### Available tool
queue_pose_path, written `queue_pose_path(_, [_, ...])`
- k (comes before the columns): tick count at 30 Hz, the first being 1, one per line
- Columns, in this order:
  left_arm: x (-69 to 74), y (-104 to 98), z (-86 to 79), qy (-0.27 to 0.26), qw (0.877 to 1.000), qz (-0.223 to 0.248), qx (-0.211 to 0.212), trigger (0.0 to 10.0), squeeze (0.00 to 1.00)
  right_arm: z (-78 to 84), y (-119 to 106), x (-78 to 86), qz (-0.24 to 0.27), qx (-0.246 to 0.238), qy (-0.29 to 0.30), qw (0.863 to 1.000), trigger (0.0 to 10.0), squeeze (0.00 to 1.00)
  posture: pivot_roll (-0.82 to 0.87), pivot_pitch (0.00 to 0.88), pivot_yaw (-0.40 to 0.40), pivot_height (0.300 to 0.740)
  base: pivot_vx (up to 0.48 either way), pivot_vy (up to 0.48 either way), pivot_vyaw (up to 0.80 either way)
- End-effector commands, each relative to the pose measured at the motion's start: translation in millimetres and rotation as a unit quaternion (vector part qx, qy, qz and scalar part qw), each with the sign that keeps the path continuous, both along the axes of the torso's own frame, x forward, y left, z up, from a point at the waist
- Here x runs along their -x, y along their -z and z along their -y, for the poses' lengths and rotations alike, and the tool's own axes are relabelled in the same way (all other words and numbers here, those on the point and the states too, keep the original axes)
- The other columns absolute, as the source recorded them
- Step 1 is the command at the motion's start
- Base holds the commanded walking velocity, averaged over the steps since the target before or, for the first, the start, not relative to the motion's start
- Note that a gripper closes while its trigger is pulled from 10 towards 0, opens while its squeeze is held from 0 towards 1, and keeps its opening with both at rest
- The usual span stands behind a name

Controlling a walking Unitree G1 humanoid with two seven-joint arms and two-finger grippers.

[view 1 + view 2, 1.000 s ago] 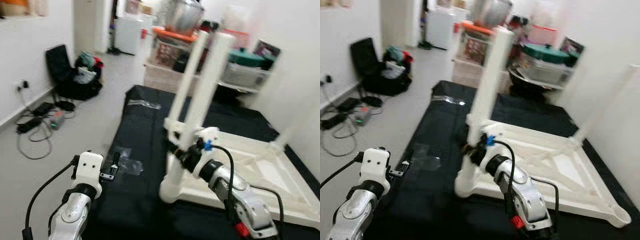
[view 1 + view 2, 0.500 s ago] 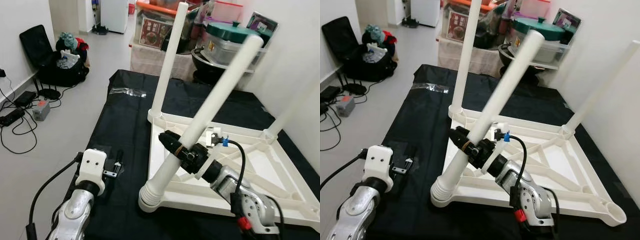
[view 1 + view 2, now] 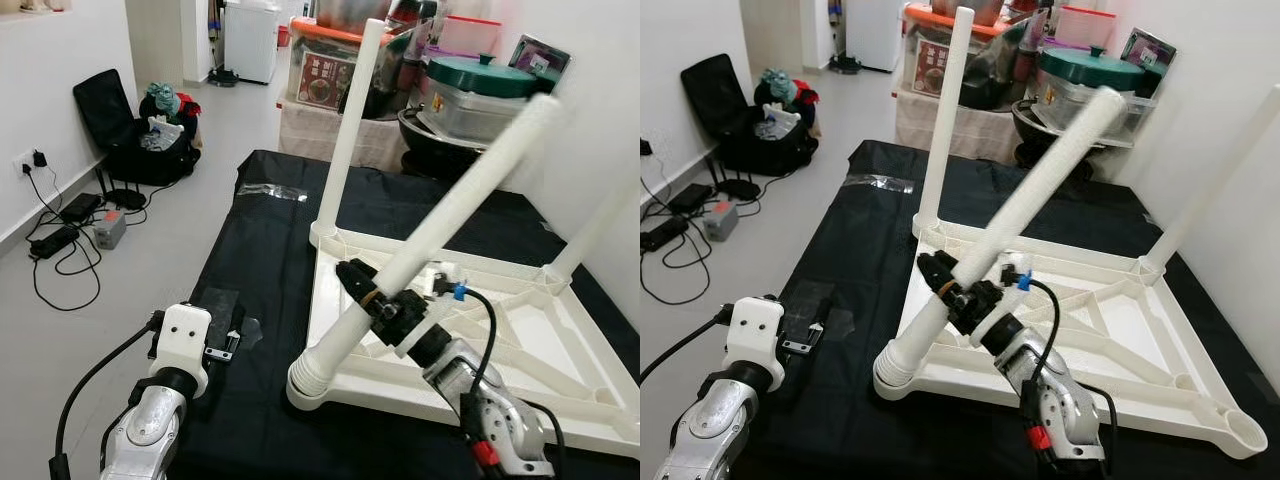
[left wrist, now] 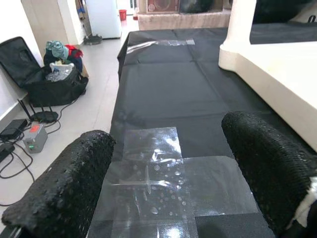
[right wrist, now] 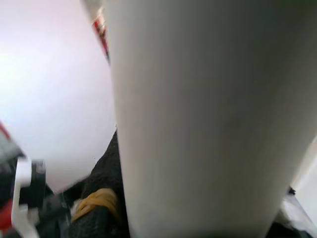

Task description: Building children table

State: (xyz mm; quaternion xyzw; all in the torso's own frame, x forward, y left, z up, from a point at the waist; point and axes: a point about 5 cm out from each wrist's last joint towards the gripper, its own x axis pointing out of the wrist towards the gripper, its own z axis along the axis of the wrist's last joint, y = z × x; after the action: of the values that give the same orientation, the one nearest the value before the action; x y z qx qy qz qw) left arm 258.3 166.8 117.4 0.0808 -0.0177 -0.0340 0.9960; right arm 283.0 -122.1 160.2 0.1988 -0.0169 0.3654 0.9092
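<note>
One gripper round tilted leg.

Upturned tabletop on black sheet

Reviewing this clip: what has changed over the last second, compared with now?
The right claw stays clamped on the white leg, which has tipped from near upright to a steep lean. The camera also shifted. The left claw stays open above the black mat; the tabletop is unmoved.

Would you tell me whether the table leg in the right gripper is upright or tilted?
Tilted: the leg leans steeply, unlike the upright leg, its ribbed end at the tabletop's corner.
</note>
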Motion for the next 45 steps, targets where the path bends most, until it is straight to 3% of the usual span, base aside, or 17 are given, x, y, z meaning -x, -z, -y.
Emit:
queue_pose_path(1, [-0.7, 3, 2.7, 0.007, 1.0, -0.009, -0.001, 10.0, 0.0, 10.6, 36, 4.0, -0.065, 0.089, 0.025, 0.994, 10.0, 0.0, 0.11, 0.0, -0.177, 0.74, 0.0, 0.0, 0.0])
queue_pose_path(4, [-1.2, 3, 3.1, 0.008, 1.0, -0.008, -0.001, 10.0, 0.0, 5.2, 36, 7.9, -0.038, 0.14, -0.006, 0.989, 10.0, 0.0, 0.11, 0.0, -0.176, 0.74, 0.0, 0.0, 0.0])
queue_pose_path(6, [-1.6, 4, 4.0, 0.009, 1.0, -0.008, 0.0, 10.0, 0.0, 2.7, 35, 10.6, -0.032, 0.144, -0.032, 0.989, 10.0, 0.0, 0.11, 0.0, -0.176, 0.74, 0.0, 0.0, 0.0])
queue_pose_path(17, [-1.6, 3, 5.1, 0.008, 1.0, -0.006, 0.002, 10.0, 0.0, 6.2, 36, 8.7, -0.026, 0.148, -0.052, 0.987, 10.0, 0.0, 0.12, 0.0, -0.185, 0.74, 0.0, 0.0, 0.0])
queue_pose_path(20, [-1.3, 3, 5.2, 0.007, 1.0, -0.006, 0.003, 10.0, 0.0, 3.7, 36, 14.9, -0.013, 0.156, -0.091, 0.983, 10.0, 0.0, 0.12, 0.0, -0.188, 0.74, 0.0, 0.0, 0.0])
queue_pose_path(23, [-1.2, 2, 5.0, 0.006, 1.0, -0.005, 0.003, 10.0, 0.0, 6.1, 36, 25.2, 0.0, 0.173, -0.152, 0.973, 10.0, 0.0, 0.12, 0.0, -0.189, 0.74, 0.0, 0.0, 0.0])
queue_pose_path(26, [-1.2, 2, 4.8, 0.006, 1.0, -0.005, 0.003, 10.0, 0.0, 8.4, 35, 27.5, 0.002, 0.178, -0.171, 0.969, 10.0, 0.0, 0.12, 0.0, -0.189, 0.74, 0.0, 0.0, 0.0])
queue_pose_path(29, [-1.1, 2, 4.4, 0.006, 1.0, -0.005, 0.003, 10.0, 0.0, 12.0, 26, 32.3, 0.009, 0.166, -0.218, 0.962, 10.0, 0.0, 0.12, 0.0, -0.19, 0.74, 0.0, 0.0, 0.0])
queue_pose_path(31, [-1.1, 2, 4.4, 0.006, 1.0, -0.005, 0.003, 10.0, 0.0, 12.0, 26, 32.3, 0.009, 0.166, -0.218, 0.962, 10.0, 0.0, 0.12, 0.0, -0.19, 0.74, 0.0, 0.0, 0.0])
queue_pose_path(32, [-1.0, 2, 3.7, 0.005, 1.0, -0.005, 0.002, 10.0, 0.0, 11.9, 19, 35.4, 0.016, 0.158, -0.255, 0.954, 10.0, 0.0, 0.13, 0.0, -0.194, 0.74, 0.0, 0.0, 0.0])
queue_pose_path(39, [-0.8, 2, 3.0, 0.003, 1.0, -0.005, 0.001, 10.0, 0.0, 9.5, 16, 37.8, 0.017, 0.157, -0.285, 0.945, 10.0, 0.0, 0.13, 0.0, -0.196, 0.74, 0.0, 0.0, 0.0])
queue_pose_path(42, [-0.7, 1, 2.7, 0.002, 1.0, -0.005, 0.001, 10.0, 0.0, 8.3, 17, 40.8, 0.016, 0.168, -0.313, 0.935, 10.0, 0.0, 0.14, 0.0, -0.199, 0.74, 0.0, 0.0, 0.0])
queue_pose_path(45, [-0.7, 1, 2.7, 0.002, 1.0, -0.005, 0.001, 10.0, 0.0, 8.3, 17, 40.8, 0.016, 0.168, -0.313, 0.935, 10.0, 0.0, 0.14, 0.0, -0.199, 0.74, 0.0, 0.0, 0.0])
